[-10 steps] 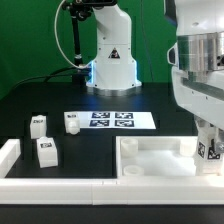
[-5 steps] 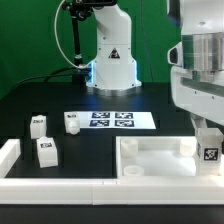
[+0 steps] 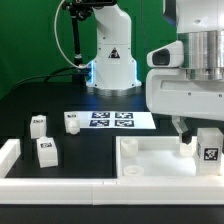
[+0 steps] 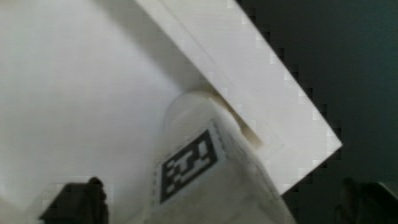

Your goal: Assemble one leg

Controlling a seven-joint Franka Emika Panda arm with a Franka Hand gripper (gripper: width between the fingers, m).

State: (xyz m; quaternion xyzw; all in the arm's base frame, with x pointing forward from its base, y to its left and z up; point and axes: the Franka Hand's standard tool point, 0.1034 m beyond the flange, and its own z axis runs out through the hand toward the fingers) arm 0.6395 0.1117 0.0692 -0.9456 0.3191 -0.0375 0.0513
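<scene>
Lower right of the exterior view, gripper [image 3: 187,136] spread open, chunky white tagged plastic leg [image 3: 209,148] upright on large white rimmed panel [image 3: 150,160].

A black table [image 3: 40,100] stands before a green backdrop [image 3: 30,40], evenly lit from above

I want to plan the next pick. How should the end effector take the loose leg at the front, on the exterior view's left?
That leg lies on its side on the table, clear of the other leg behind it and the white rail beside it. Probably best to come straight down from above and close on two opposite flat sides: the blocky shape gives parallel faces, and the top is unobstructed.
</scene>
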